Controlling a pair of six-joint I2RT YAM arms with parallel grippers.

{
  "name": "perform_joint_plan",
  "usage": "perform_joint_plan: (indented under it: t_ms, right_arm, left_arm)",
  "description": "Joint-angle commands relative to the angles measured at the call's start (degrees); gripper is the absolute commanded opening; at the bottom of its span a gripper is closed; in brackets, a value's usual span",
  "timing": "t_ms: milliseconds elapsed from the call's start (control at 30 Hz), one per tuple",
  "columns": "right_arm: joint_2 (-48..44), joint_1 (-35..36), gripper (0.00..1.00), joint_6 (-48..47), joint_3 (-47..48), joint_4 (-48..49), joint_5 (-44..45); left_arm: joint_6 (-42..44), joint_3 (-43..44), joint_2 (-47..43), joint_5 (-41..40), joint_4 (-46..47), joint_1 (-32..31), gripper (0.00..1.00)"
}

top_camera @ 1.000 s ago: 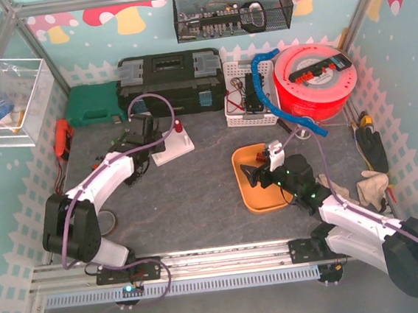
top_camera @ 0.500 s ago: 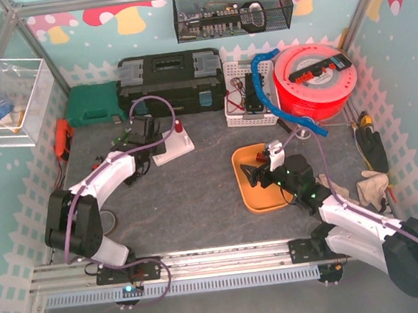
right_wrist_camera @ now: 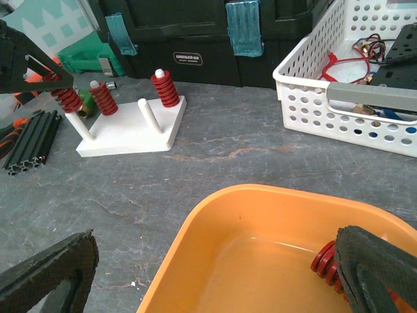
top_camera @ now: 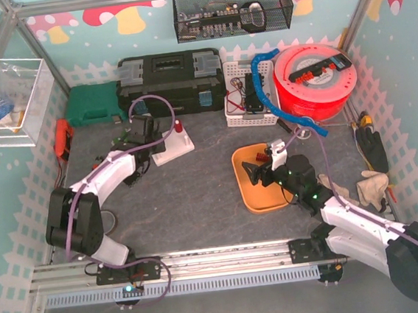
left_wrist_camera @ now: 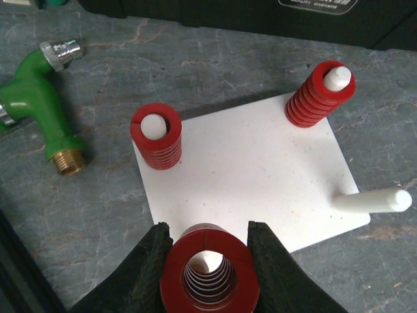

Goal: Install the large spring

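Red spring [left_wrist_camera: 174, 264] pinched by left gripper [left_wrist_camera: 207, 240] over pegboard [left_wrist_camera: 251, 171].

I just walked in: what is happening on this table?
The left hand grips a large red spring around the top of a peg on the white plate, not yet pushed down. Two springs already sit on other pegs; one peg is bare. The right hand hangs open over the orange tray holding another spring.
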Motion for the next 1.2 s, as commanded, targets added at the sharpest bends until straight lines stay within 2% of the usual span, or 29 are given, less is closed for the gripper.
perform_joint_plan:
  t_ms: [0,267,667,1167]
  right_arm:
    - [-1.0,-0.2,0.98,-0.9,-1.0,0.2,1.6]
    - [-0.9,-0.2,0.98,-0.7,-0.9,0.4,1.1]
    - [-1.8,-0.2,0.98,-0.9,-1.1,0.1,2.0]
    - [-1.8,-0.2,0.98,-1.0,-1.0,0.0,1.4]
  left_arm:
    - [0.4,-0.5,3.1,1.5,0.2,0.5,0.11]
    - [0.0,-0.3,5.1,1.9,0.9,0.5,0.17]
    - [0.8,1.9,0.6,3.3,0.7,0.5,0.12]
    - [-0.2,-2.7,-6.2,-0.1,-2.7,0.5,0.11]
